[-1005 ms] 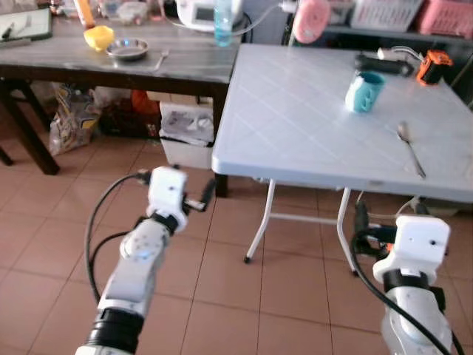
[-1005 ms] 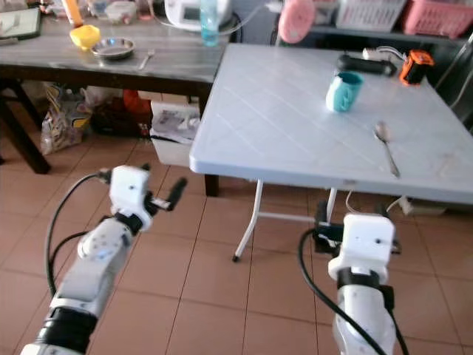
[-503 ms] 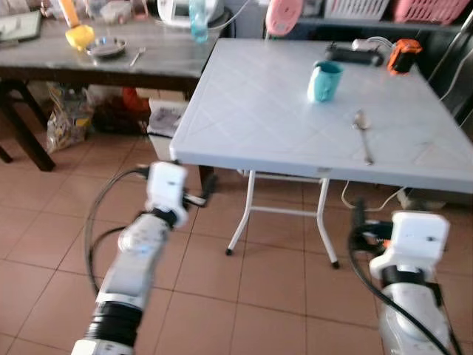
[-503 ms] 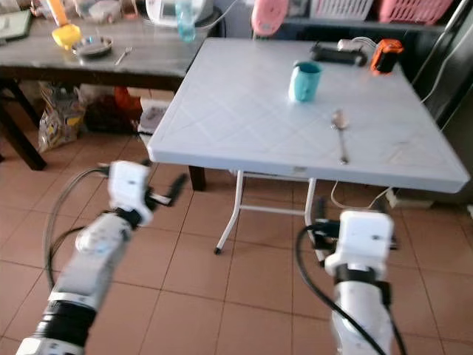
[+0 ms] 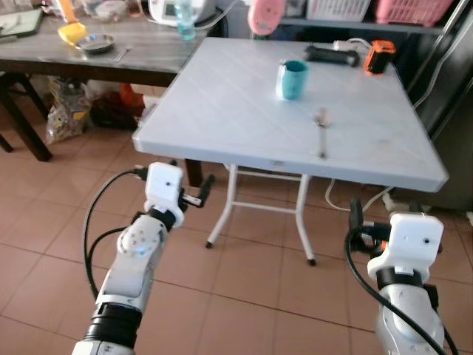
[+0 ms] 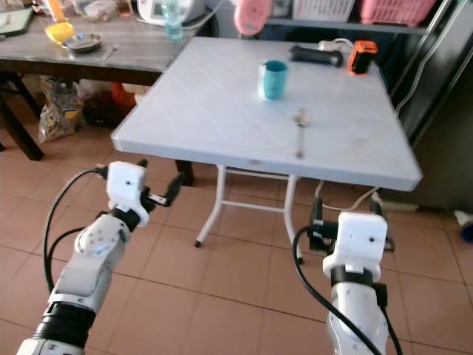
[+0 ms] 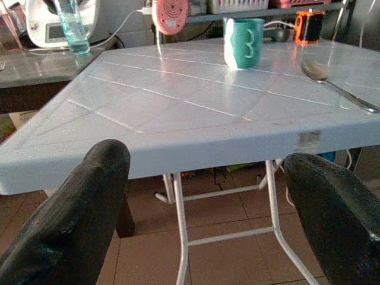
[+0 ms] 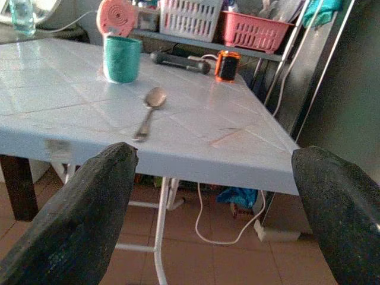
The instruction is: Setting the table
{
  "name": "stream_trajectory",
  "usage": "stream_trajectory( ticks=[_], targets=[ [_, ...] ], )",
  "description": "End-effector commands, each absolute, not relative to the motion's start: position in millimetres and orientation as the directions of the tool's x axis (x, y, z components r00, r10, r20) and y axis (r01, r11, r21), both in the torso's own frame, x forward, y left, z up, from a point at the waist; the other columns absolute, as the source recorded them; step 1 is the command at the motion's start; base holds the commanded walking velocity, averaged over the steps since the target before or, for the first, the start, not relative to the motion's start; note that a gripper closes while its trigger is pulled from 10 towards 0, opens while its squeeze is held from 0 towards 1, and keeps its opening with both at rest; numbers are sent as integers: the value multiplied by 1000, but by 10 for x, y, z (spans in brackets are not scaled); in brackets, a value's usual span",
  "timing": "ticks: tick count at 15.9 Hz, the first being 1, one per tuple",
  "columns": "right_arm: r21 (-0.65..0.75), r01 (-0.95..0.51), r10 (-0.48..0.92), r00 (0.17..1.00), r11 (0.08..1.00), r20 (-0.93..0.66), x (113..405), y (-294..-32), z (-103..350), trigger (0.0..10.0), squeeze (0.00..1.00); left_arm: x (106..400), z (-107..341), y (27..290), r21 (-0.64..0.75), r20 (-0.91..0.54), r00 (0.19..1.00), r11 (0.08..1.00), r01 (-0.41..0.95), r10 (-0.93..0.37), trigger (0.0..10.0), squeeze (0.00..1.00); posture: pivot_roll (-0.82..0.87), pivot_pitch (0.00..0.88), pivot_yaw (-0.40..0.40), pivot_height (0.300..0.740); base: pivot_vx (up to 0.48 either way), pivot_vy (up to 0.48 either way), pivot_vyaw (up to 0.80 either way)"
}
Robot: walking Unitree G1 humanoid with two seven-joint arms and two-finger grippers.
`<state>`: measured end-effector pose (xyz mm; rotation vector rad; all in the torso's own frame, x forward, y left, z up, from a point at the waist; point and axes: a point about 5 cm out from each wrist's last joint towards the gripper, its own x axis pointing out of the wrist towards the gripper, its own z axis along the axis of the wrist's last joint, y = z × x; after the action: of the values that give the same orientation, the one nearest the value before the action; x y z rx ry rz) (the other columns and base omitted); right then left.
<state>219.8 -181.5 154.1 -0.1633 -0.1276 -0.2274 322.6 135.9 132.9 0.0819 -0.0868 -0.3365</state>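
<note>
On the white folding surface point(image 5: 244, 111) sit a teal mug point(image 5: 291, 78) and, just beside it, a spoon point(image 5: 321, 129). Both the left pincer point(image 7: 196, 196) and right pincer point(image 8: 219, 202) hang wide open, empty. Spoon's probably light, thin, slippery; I'd pinch mid-handle.

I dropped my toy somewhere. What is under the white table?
Under the white table are its thin white legs, brown floor tiles and a white cable. The tabletop hides the floor farther back.

home, likely kitchen | folding table point(image 5: 244, 111) | appliance point(image 5: 168, 9) | tiled floor point(image 5: 251, 281)
</note>
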Motion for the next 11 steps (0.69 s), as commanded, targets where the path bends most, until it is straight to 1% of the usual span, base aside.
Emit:
stream_trajectory(
  ticks=[1, 5, 8, 11],
  targets=[
    [-161, 241, -221, 966, 957, 131, 2172, -1860, 1518, 10000, 0, 3215, 1357, 1294, 64, 88, 927, 931, 360, -364, 10000, 0, 17, 96, 25, 740, 0, 0, 0],
    [-170, 224, -203, 970, 960, 133, 2177, -1825, 1525, 10000, 0, 3191, 1388, 1271, 34, 112, 906, 913, 407, -408, 10000, 0, 16, 96, 16, 740, 0, 0, 0],
    [-176, 224, -200, 969, 959, 146, 2179, -1836, 1552, 10000, 0, 3175, 1411, 1224, 15, 127, 887, 895, 446, -444, 10000, 0, 10, 92, 18, 740, 304, 0, 0],
    [-176, 227, -202, 968, 958, 151, 2177, -1834, 1559, 10000, 0, 3181, 1422, 1199, 10, 131, 878, 886, 463, -460, 10000, 0, 6, 92, 20, 740, 480, 0, 0]
  ],
)
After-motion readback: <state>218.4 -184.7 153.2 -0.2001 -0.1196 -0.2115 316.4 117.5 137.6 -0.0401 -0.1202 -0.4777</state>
